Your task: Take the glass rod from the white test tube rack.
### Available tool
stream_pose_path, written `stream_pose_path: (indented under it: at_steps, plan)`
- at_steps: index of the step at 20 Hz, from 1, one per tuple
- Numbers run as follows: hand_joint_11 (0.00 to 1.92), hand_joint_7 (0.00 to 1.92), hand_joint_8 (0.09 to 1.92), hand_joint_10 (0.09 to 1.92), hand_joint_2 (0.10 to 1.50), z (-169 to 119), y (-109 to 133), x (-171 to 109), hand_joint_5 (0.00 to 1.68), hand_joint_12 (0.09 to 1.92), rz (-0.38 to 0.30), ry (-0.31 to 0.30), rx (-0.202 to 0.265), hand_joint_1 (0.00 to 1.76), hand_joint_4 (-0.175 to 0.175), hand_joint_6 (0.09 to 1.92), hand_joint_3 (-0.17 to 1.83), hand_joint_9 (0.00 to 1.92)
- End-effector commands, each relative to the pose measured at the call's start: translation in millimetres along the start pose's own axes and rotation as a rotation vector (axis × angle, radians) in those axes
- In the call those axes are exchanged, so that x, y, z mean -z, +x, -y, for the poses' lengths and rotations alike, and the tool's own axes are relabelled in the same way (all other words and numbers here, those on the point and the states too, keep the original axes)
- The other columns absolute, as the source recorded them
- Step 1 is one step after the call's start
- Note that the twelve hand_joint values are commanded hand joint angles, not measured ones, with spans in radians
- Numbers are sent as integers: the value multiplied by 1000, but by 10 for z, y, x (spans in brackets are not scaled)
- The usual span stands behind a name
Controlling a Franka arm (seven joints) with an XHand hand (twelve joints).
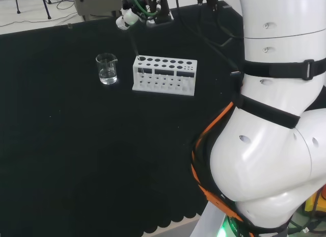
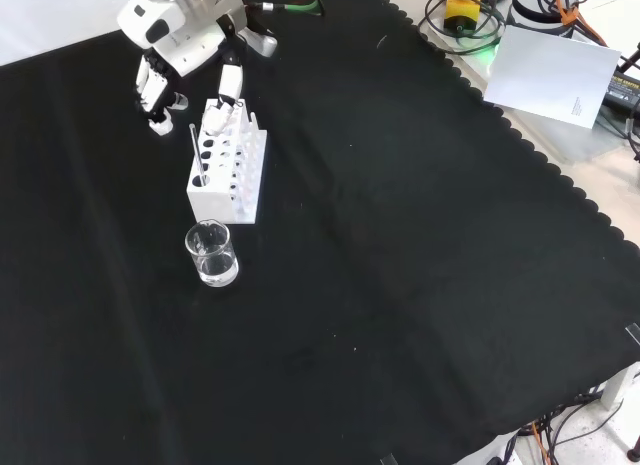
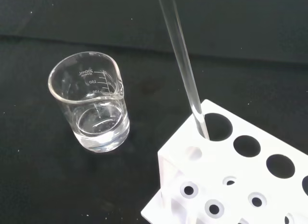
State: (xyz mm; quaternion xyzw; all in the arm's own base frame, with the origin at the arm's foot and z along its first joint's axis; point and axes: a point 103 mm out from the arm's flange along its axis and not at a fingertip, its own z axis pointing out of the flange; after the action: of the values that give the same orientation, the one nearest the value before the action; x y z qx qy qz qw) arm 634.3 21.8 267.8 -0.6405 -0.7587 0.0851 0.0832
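A clear glass rod [image 1: 135, 49] [image 2: 197, 153] [image 3: 183, 65] stands tilted in the end hole of the white test tube rack [image 1: 163, 75] [image 2: 230, 165] [image 3: 231, 171], on the side nearest the beaker. The hand [image 1: 131, 15] [image 2: 180, 35] hovers above that end of the rack. In the front view its fingers [image 2: 153, 90] hang on one side of the rod's top and the thumb [image 2: 231, 85] on the other, over the rack. They look relaxed and apart from the rod. In the wrist view the rod's upper end runs out of the picture.
A small glass beaker [image 1: 107, 69] [image 2: 212, 253] [image 3: 94, 106] with a little clear liquid stands on the black cloth, close beside the rack's rod end. The arm's white links [image 1: 275, 120] fill the right of the head view. Cables and papers lie beyond the cloth's scalloped edge [image 2: 520, 135].
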Motion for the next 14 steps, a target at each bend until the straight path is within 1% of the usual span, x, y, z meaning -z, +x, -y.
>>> stream_pose_path:
  at_steps: [1, 6, 10, 14]
  plan:
    - [885, 833, 1209, 1225, 896, -16, -16, -70, 371, 1303, 0, 1, 6, 584, -175, 1028, 393, 1103]
    - [1200, 949, 1324, 1349, 885, -49, -42, -156, 532, 1305, -10, 2, 9, 639, -175, 1078, 403, 1262]
    - [1332, 1002, 1403, 1377, 879, -52, -36, -172, 602, 1308, -14, 3, 9, 678, -175, 1091, 409, 1348]
    - [1398, 1019, 1428, 1377, 877, -71, -12, -219, 630, 1310, -7, 15, 9, 701, -175, 1092, 412, 1395]
